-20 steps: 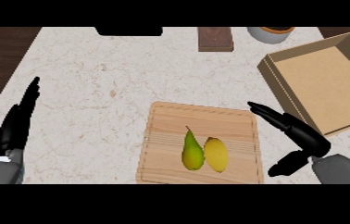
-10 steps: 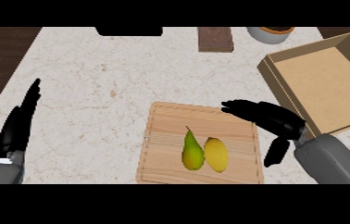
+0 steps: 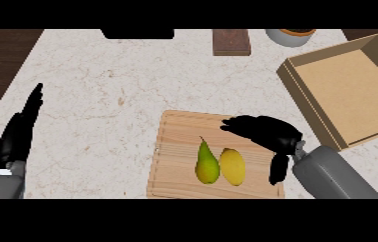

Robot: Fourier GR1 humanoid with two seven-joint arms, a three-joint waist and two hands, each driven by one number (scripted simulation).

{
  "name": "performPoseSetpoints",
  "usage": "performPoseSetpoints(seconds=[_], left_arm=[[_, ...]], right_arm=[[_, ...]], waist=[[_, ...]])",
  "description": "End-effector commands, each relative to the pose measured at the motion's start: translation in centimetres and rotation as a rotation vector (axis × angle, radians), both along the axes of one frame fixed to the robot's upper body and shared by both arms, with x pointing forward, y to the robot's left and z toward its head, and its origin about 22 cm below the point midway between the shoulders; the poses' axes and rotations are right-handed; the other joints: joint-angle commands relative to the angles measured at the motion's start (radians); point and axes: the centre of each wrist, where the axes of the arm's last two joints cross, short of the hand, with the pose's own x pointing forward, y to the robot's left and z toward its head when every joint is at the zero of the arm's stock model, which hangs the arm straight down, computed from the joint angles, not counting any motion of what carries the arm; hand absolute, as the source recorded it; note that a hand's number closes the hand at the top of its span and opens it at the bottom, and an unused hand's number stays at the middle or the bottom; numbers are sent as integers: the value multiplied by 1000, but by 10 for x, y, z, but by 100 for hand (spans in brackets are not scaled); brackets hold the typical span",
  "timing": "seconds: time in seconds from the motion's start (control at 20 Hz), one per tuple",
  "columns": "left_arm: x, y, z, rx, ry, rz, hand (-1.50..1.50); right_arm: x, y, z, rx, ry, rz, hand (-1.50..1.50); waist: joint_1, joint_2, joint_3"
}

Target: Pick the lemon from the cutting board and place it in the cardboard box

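Note:
A yellow lemon [image 3: 233, 166] lies on the wooden cutting board [image 3: 177, 151], touching a green-yellow pear [image 3: 207, 161] on its left. My right hand [image 3: 267, 132] hovers over the board's upper right part, just above and right of the lemon, fingers relaxed and spread toward the left, thumb hanging down by the board's right edge; it holds nothing. The open cardboard box [image 3: 338, 91] sits at the right of the counter. My left hand [image 3: 22, 128] rests open at the left edge, fingers up.
Along the counter's far edge stand a dark brown block [image 3: 232, 41], a grey pot with an orange rim [image 3: 291, 35] and a black object [image 3: 138, 33]. Dark wood borders the counter at the far left.
My right hand has moved left from beside the board to over its upper right part, closer to the lemon. The lemon, pear and left hand have not moved.

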Motion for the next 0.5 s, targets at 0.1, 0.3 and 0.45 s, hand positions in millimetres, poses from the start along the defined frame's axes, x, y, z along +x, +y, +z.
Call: performPoseSetpoints(seconds=[0.1,0.3,0.45], left_arm=[[-4,3,6,12,1,9,0],[3,18,13,6,-1,6,0],[-10,0,-19,-5,1,10,0]], right_arm=[[1,17,2,-39,-5,18,-150],[-7,27,-18,-48,14,13,-150],[-3,31,-8,-12,24,30,-150]], waist=[[-1,0,0],[-2,0,0],[-1,1,0]])
